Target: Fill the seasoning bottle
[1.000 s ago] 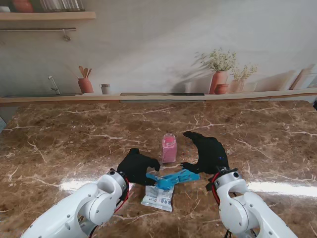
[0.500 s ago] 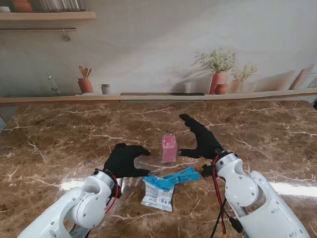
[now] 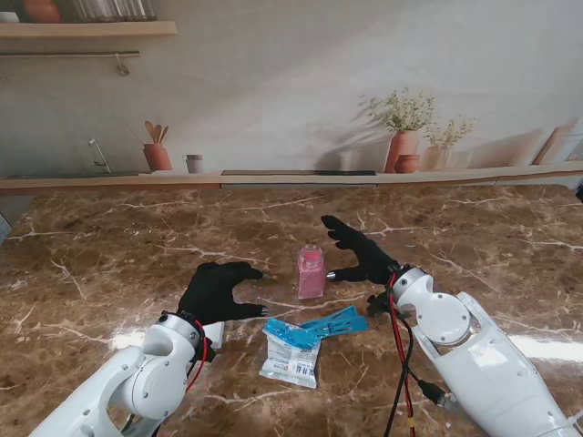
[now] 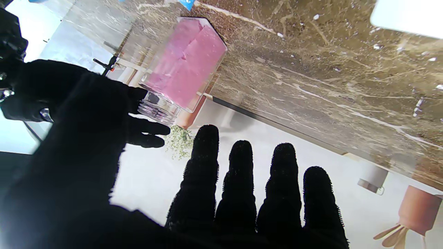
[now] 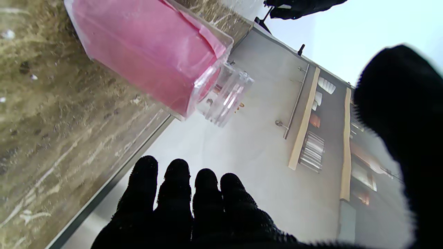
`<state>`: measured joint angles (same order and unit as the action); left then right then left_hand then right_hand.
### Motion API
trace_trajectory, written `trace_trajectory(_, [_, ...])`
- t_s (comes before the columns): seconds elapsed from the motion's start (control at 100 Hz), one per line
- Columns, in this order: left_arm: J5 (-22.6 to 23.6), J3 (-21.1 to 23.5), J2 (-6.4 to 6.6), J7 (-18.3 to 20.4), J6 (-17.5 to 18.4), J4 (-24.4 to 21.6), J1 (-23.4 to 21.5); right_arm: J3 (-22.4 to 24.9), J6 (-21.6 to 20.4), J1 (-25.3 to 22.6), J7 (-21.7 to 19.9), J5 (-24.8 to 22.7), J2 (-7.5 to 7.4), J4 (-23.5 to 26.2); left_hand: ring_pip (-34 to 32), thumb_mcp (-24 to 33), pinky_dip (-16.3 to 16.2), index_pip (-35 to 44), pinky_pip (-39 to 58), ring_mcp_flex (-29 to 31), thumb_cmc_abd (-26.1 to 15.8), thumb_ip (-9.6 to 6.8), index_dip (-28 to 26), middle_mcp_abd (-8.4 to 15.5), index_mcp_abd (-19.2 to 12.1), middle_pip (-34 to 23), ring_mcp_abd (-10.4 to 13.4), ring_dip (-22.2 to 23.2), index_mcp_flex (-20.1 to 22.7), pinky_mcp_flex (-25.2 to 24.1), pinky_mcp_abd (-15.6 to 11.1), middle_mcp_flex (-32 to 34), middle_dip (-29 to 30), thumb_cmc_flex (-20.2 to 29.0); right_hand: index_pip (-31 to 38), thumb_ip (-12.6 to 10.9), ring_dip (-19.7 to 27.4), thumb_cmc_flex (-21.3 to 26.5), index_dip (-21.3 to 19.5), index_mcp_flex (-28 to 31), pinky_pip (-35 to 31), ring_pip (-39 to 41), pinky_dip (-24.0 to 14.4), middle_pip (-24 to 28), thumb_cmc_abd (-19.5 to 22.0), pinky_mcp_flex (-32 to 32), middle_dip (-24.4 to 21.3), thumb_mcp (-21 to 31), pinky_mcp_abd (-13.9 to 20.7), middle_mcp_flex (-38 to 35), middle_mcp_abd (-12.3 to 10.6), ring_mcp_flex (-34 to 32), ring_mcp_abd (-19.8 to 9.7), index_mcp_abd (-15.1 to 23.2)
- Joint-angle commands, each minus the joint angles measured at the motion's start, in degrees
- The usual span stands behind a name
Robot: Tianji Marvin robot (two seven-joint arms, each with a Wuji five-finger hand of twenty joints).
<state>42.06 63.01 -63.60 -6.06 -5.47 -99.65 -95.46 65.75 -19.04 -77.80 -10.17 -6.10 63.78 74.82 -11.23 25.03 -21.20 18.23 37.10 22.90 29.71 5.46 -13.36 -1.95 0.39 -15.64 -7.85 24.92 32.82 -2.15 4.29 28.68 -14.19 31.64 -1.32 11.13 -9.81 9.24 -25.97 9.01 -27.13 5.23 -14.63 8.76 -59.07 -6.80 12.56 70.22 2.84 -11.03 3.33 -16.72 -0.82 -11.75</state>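
Standing upright near the middle of the marble table (image 3: 109,246), the seasoning bottle (image 3: 311,273) is seen filled with pink contents, its clear neck uncapped. The right hand (image 3: 358,251) is held just beside it on the right, fingers spread wide and nothing gripped; no contact can be confirmed. The left hand (image 3: 215,289) is also held open and empty, well to the bottom-left of the bottle. A white refill packet (image 3: 290,361) and a torn blue strip (image 3: 323,325) are left lying on the table, nearer to me than the bottle.

A risk is judged from here: the light, open-necked bottle could be knocked over and its contents spilled if it is pushed by one finger before the thumb is set against its other side. Dark printing is visible on the packet, but nothing can be read; no label is seen on the bottle.
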Motion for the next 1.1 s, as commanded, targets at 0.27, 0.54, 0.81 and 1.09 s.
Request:
trace_trajectory(0.27, [0.48, 1.12, -0.18, -0.59, -1.16, -0.15, -1.53, -4.05, 1.03, 5.03, -2.97, 1.34, 0.87, -6.77, 1.16, -2.43, 1.41, -0.77, -1.38, -3.36, -1.67, -1.93, 0.44, 0.15, 0.92, 0.87, 2.71, -1.05, 0.84, -0.27, -2.09, -1.99, 0.78, -1.08, -1.63, 2.18, 1.0, 1.54, 20.91, 0.7, 2.27, -1.4, -2.09, -4.59, -2.48, 1.83, -0.32, 2.4, 1.53, 2.47, -0.2, 4.0, -1.94, -1.21])
trace_trajectory(0.54, [0.83, 1.58, -0.25, -1.07, -1.33, -0.15, -1.52, -6.83, 2.23, 8.89, -7.5, 4.06, 0.91, -11.39, 1.28, -2.5, 1.37, -0.63, -2.38, -3.19, -1.44, -1.99, 0.38, 0.32, 0.84, 0.89, 3.02, -1.18, 1.15, -0.17, -2.47, -1.64, 0.82, -0.75, -1.77, 2.2, -0.5, 2.66, 26.51, 1.11, 1.24, -0.81, -5.91, -4.22, -3.09, 3.93, 1.31, 2.34, -0.94, 2.5, -0.12, 5.36, -1.01, -0.83])
trace_trajectory(0.81, [1.14, 1.89, -0.26, -1.41, -1.32, -0.18, -1.87, -10.01, 2.55, 12.69, -10.93, 7.12, 1.54, -16.76, 1.28, -2.2, 0.88, -0.4, -2.76, -2.87, -1.22, -1.96, 0.26, 0.37, 0.65, 0.84, 3.06, -1.19, 1.36, -0.15, -2.4, -1.38, 0.8, -0.79, -0.2, 2.25, -5.49, 3.6, 18.73, 0.33, 2.0, 1.06, -12.19, -3.06, -3.28, 6.83, 6.38, 1.91, -1.28, 2.8, 0.62, 8.23, 0.38, 2.46])
trace_trajectory(1.09, [1.1, 2.14, -0.22, -1.24, -1.23, -0.22, -2.09, -12.3, 1.4, 14.94, -12.57, 8.35, 1.97, -19.82, 1.25, -1.58, 0.39, -0.13, -3.38, -2.66, -1.02, -1.89, 0.12, 0.33, 0.68, 0.8, 3.02, -1.13, 1.68, -0.22, -2.58, -1.05, 0.77, -0.87, 1.69, 2.02, -5.78, 4.04, -1.32, -1.23, 2.97, 1.23, -13.77, -1.56, -3.19, 6.7, 7.26, 1.46, -1.09, 2.7, 0.42, 8.17, 0.26, 6.02])
